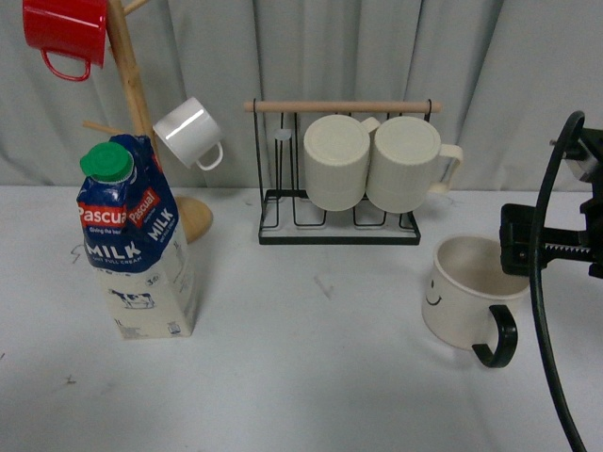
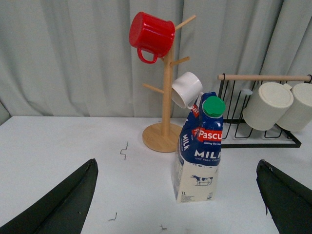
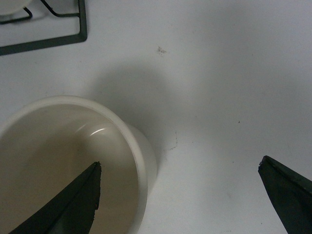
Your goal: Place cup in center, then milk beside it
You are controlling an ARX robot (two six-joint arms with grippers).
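You see the cup (image 1: 462,292) standing upright on the worktop (image 1: 311,377), at about 4 o'clock from the worktop's middle in the front view. Its black handle points to 5 o'clock and its smiley face is turned to 9 o'clock. The right gripper (image 1: 546,247) sits at the cup's 3 o'clock edge. In the right wrist view this gripper (image 3: 179,165) is spread wide. One finger (image 3: 73,200) hangs over the cup's (image 3: 73,146) opening and the other is outside over bare worktop, so the near wall lies between them, ungripped.

The milk (image 1: 137,245) stands upright at about 9 o'clock from the middle, well apart from the cup, green cap up. The left gripper (image 2: 176,165) is also spread wide and holds nothing, with the milk (image 2: 200,151) ahead of it.

At 12 o'clock a black wire rack (image 1: 339,226) carries two ribbed cream mugs (image 1: 336,162). At 10 o'clock, just behind the milk, a wooden mug tree (image 1: 132,85) holds a red mug (image 1: 64,28) and a small white cup (image 1: 188,132).
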